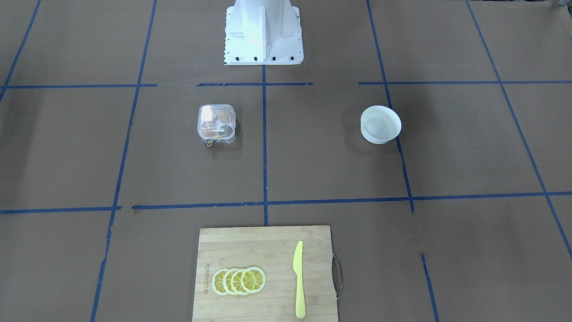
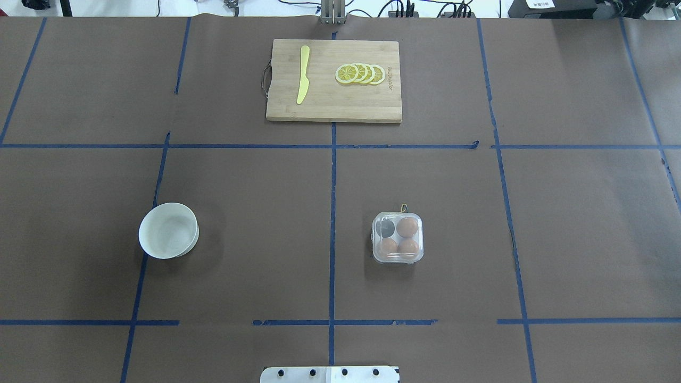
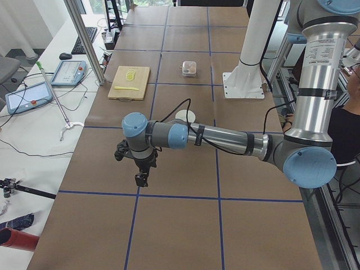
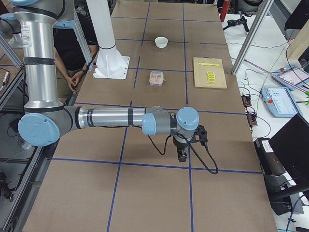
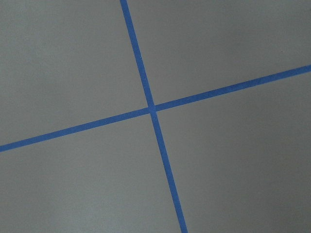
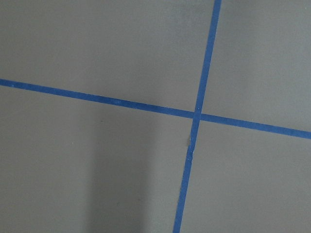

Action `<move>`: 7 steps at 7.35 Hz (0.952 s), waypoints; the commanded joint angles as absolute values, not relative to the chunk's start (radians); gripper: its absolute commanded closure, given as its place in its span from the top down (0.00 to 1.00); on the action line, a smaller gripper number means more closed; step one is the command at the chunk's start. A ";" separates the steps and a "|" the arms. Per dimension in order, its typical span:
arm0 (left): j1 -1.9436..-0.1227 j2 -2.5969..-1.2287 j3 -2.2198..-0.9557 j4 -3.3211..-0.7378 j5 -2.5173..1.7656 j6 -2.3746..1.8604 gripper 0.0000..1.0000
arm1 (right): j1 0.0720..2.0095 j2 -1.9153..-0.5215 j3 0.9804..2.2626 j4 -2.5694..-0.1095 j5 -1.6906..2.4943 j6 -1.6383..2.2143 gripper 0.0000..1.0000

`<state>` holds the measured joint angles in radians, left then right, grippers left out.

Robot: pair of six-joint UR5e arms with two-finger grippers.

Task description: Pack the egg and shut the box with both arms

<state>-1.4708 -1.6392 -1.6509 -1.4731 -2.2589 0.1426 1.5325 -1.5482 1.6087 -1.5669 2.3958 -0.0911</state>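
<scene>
overhead exterior: eggs [image 2: 408, 227] in box [image 2: 398, 259]; exterior left alone: left hand [image 3: 141, 179]

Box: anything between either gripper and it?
Right gripper: only bare table up to the box. Left gripper: the white bowl sits roughly on its line to the box; low, so passing above should clear it.

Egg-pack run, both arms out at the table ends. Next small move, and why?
Probably just hold position. The egg carton has its lid over the cells with three eggs inside, the white bowl looks empty, and no loose egg shows. The left end effector and right end effector hang at the ends of the table, far from the carton. Latching cannot be judged.
</scene>
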 commanded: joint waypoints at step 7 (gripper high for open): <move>-1.471 -1.629 -1.649 -1.474 -2.263 0.140 1.00 | 1.532 -1.555 1.618 -1.565 2.396 -0.103 1.00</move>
